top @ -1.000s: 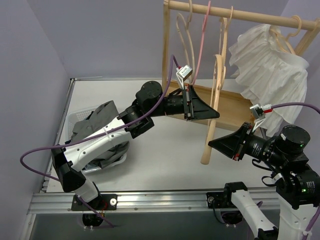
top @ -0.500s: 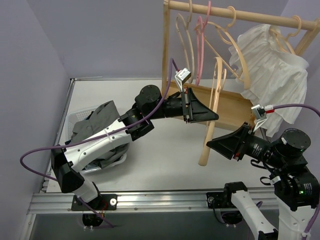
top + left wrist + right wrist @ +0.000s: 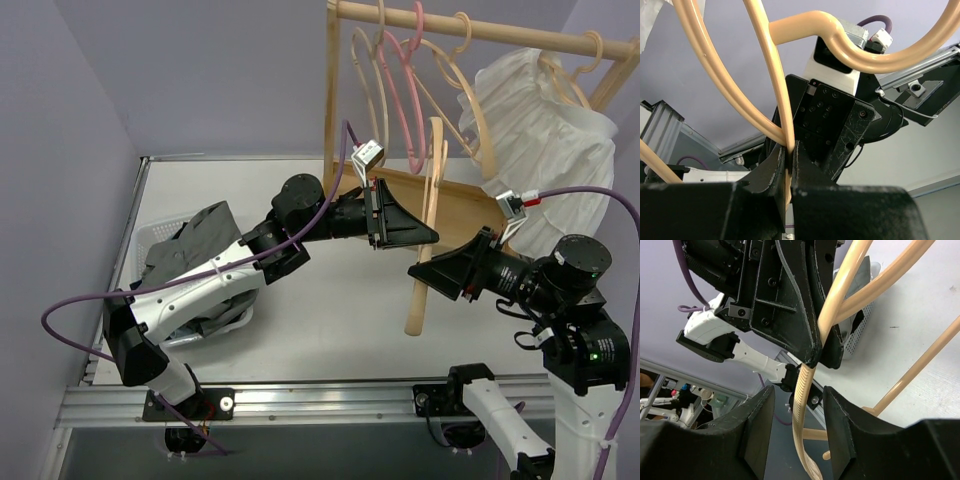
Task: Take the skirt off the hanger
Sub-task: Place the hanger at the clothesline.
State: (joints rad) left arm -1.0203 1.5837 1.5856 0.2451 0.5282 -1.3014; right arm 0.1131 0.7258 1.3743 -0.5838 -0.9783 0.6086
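Wooden hanger (image 3: 414, 302) is hanging upright, right of centre | left gripper (image 3: 428, 236) is pinching its bar tight | right gripper (image 3: 418, 272) is standing parted around the lower bar, not gripping | grey skirt (image 3: 195, 242) is lying in white basket (image 3: 148, 236), left side.

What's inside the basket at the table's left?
A crumpled grey skirt fills the basket. The left arm covers its near part, so anything beneath cannot be seen.

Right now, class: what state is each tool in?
Left tool: closed on the hanger.
Right tool: open, straddling the hanger, not gripping.
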